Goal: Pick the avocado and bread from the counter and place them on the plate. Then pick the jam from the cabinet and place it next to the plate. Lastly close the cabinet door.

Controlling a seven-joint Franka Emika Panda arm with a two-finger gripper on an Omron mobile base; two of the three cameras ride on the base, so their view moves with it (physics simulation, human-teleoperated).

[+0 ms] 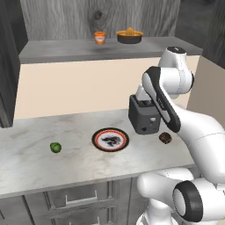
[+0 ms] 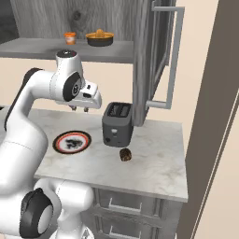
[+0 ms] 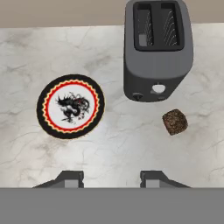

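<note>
Here, bread (image 3: 175,121) just beside toaster (image 3: 157,48), plate (image 3: 71,106) apart

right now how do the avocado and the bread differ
The avocado is a smooth, bright green ball; the bread is a dark brown, lumpy chunk. The avocado lies left of the plate, well apart from it; the bread lies on the plate's other side, just in front of the toaster. Both are small, far smaller than the plate, and both sit on the counter, neither on the plate.
</note>
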